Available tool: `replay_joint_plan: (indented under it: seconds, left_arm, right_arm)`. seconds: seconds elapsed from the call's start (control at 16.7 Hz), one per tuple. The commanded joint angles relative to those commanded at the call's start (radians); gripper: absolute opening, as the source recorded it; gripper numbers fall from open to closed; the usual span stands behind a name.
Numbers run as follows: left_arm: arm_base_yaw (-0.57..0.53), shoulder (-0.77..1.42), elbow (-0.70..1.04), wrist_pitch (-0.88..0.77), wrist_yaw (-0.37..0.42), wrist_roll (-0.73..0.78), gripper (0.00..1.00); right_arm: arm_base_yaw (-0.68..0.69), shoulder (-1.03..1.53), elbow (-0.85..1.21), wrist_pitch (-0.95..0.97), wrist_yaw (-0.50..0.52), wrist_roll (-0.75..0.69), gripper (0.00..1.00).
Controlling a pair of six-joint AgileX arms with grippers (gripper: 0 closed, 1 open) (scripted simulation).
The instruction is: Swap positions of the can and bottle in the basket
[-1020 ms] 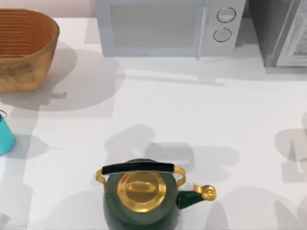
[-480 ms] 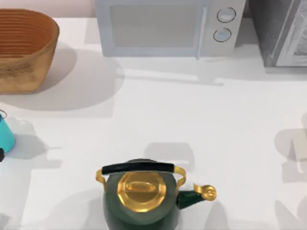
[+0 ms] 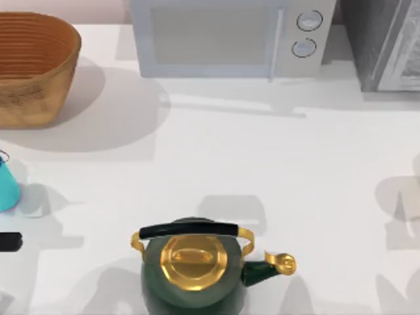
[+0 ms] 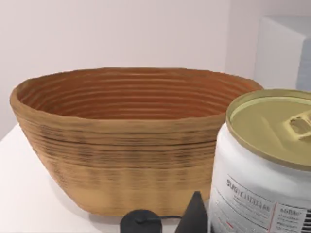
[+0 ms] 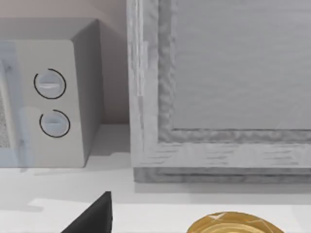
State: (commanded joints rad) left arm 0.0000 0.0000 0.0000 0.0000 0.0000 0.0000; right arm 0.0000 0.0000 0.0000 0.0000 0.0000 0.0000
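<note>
Evidently the swap is only getting started.
The basket [image 3: 33, 65] is sitting empty (bottle [image 3: 6, 187] beside it); the left gripper [image 4: 192, 224] is nearing the can [image 4: 265, 165], its grip unclear.

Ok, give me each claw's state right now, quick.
Left claw: cannot be told; a dark fingertip shows by the can, in front of the basket.
Right claw: cannot be told; one dark finger at the view's edge.

The can [image 4: 262, 165] carries dark print on its white side in the left wrist view, a larger line above rows of small type, but the letters blur and no word reads with certainty. No other lettering is legible.
</note>
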Motion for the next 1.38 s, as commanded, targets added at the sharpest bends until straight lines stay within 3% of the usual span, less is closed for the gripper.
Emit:
replay_joint_plan:
  seconds: [0.36, 0.66, 1.02, 1.38]
  left_arm:
    - [-0.001, 0.027, 0.01, 0.012, 0.005, 0.003, 0.0]
    - [-0.035, 0.256, 0.107, 0.15, 0.07, 0.01, 0.0]
    - [-0.113, 0.734, 0.304, 0.428, 0.23, 0.019, 0.0]
    - [-0.204, 1.287, 0.546, 0.742, 0.449, 0.029, 0.0]
  right_arm:
    - [0.0, 0.0, 0.0, 0.0, 0.0, 0.0, 1.0]
    - [0.0, 0.0, 0.0, 0.0, 0.0, 0.0, 1.0]
    - [0.0, 0.0, 0.0, 0.0, 0.0, 0.0, 1.0]
    - [0.0, 0.0, 0.0, 0.0, 0.0, 0.0, 1.0]
